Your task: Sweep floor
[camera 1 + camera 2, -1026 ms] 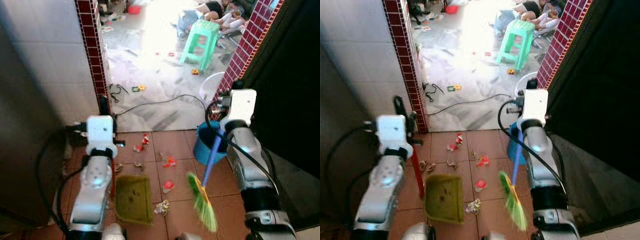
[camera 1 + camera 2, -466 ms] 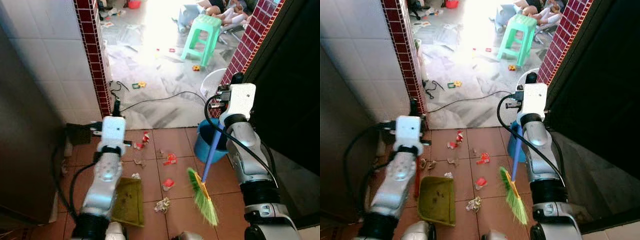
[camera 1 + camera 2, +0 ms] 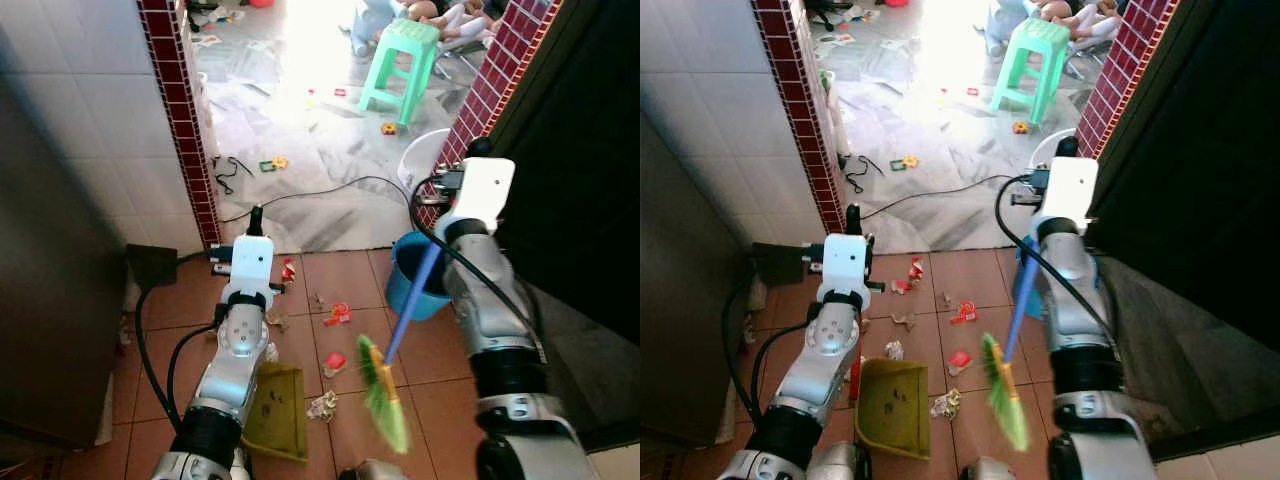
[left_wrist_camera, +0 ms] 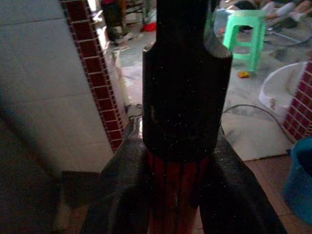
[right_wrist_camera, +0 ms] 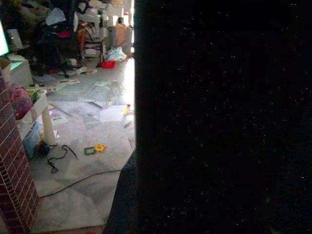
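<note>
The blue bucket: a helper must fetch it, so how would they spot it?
Find the red-brick pillar on the robot's right. At its foot, on the terracotta tiles, stands the blue bucket, by the broom's handle. It is deep blue, unlike the white basin beyond it.

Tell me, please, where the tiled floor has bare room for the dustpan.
Bare tile lies between the dark wall and the left arm, and behind the broom. It is crowded between the dustpan and the blue bucket, where scraps lie scattered.
</note>
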Robot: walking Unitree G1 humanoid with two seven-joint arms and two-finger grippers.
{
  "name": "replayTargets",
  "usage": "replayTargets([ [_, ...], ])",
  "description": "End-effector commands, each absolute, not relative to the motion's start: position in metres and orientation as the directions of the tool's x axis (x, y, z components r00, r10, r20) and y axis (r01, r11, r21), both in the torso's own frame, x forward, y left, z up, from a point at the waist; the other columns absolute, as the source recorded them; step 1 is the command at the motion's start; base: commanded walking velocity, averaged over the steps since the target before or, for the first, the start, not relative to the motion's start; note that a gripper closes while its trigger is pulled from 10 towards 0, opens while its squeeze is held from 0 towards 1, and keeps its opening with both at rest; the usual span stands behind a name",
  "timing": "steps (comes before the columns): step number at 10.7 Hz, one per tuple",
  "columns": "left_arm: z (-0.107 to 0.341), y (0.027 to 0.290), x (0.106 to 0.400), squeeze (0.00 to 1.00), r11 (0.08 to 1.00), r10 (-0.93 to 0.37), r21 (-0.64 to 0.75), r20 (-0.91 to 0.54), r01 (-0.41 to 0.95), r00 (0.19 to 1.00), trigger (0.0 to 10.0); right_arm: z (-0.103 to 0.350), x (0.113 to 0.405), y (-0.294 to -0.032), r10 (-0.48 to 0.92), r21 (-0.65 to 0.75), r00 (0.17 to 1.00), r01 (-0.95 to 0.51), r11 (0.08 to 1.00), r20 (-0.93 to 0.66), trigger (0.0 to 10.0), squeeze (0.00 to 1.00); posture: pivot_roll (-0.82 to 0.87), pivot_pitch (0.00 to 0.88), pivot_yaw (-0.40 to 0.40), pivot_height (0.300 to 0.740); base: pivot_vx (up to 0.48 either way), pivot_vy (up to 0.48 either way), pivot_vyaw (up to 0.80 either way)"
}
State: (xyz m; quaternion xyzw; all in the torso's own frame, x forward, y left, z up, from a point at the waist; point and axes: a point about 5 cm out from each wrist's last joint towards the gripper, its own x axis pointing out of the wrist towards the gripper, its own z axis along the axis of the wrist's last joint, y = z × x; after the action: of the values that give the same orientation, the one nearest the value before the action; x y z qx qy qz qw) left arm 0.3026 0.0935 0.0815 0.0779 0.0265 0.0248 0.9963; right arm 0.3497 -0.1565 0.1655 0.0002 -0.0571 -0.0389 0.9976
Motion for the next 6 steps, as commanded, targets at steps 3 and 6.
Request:
replayTargets([
  [3, 0.075, 0.091, 0.308, 0.0, 0.989, 0.119, 0.101, -0.077, -0.111, 0.99, 10.0, 0.173, 0.356, -0.146, -0.096, 0.101, 0.99, 0.086, 0.991, 0.099, 10.0, 0.0, -0.08, 0.09, -0.073, 0.74, 0.0, 0.0, 0.0],
  [6, 0.07, 0.085, 0.311, 0.0, 0.99, 0.113, 0.094, -0.093, -0.104, 0.989, 10.0, 0.183, 0.365, -0.127, -0.091, 0.272, 0.995, 0.074, 0.959, 0.05, 10.0, 0.0, -0.08, 0.076, -0.081, 0.74, 0.0, 0.0, 0.0],
])
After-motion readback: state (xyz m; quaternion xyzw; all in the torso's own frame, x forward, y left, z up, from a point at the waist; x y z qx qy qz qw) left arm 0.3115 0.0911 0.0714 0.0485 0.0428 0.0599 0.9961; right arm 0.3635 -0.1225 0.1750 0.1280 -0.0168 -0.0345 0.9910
